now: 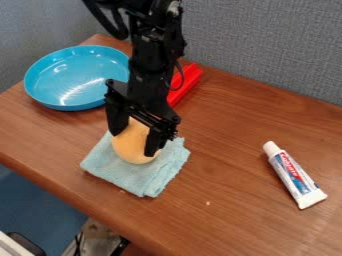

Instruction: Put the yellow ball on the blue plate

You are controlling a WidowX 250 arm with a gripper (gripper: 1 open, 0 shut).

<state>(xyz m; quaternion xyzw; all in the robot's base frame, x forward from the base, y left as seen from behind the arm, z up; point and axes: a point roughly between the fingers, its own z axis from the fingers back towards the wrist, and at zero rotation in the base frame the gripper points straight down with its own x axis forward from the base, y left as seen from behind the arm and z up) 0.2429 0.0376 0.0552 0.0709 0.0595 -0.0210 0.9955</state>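
Office-like: wooden desk (54, 140), grey partition (267, 40)

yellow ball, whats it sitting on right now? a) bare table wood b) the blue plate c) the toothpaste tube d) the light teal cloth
d: the yellow ball rests on the light teal cloth near the table's front edge, with the open gripper straddling it; the blue plate sits empty at the back left, and the toothpaste tube lies apart to the right.
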